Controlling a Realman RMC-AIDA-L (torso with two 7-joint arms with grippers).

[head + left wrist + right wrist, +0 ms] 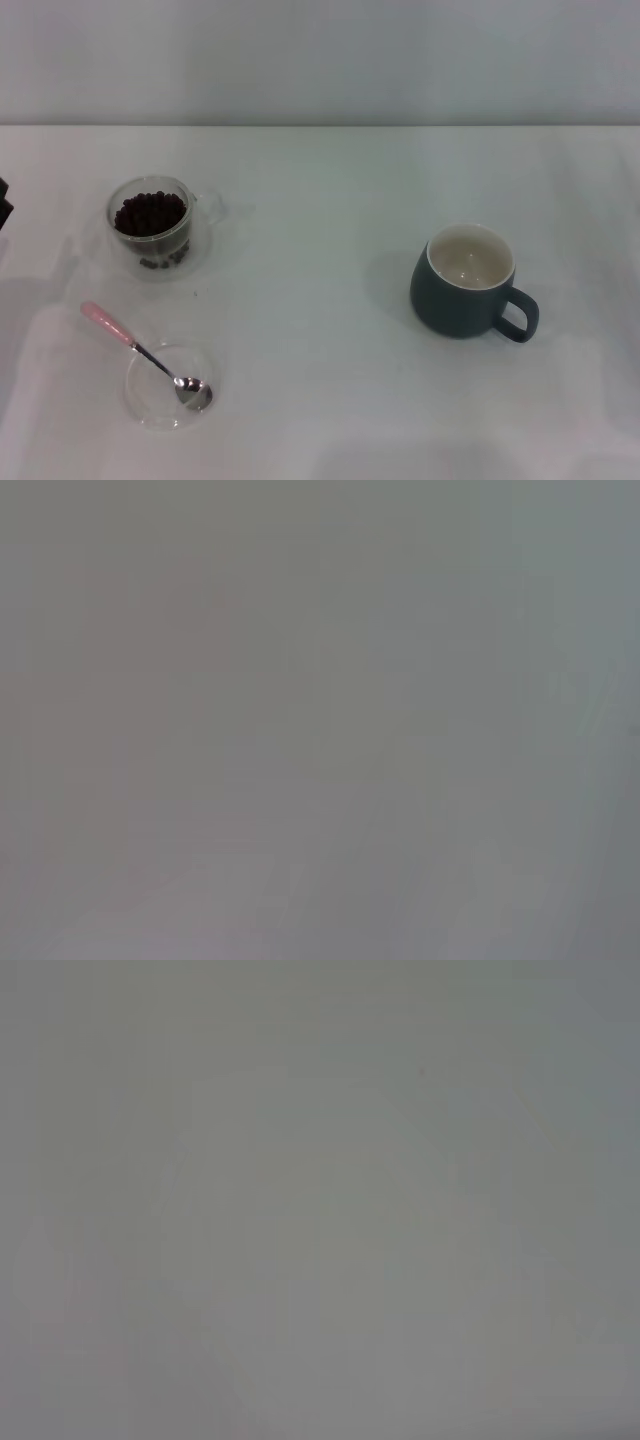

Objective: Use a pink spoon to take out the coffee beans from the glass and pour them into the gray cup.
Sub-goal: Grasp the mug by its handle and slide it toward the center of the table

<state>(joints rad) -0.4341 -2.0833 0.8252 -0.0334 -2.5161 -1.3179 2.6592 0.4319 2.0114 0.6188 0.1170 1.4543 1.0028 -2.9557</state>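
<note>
Coffee beans [150,213] are held in the glass [152,226] at the table's [320,390] left; neither arm's jaws are seen, so their state cannot be told.
Nearer, the pink spoon [145,354] is laid with its bowl in a shallow glass dish [167,386]. Well apart, rightward, the gray cup [467,280] is stood upright.

You are looking at a bare staged tabletop, more like a test bench or lab setup than a lived-in kitchen. A plain white cloth-covered table [320,400] runs back to a blank pale wall [320,60]. The only kitchen hints are a few pieces of tableware: a small clear double-walled glass cup [152,228], a rounded dark blue-gray ceramic mug [465,282] and a flat shallow clear glass dish [150,405]. Both wrist views give you only featureless grey.
</note>
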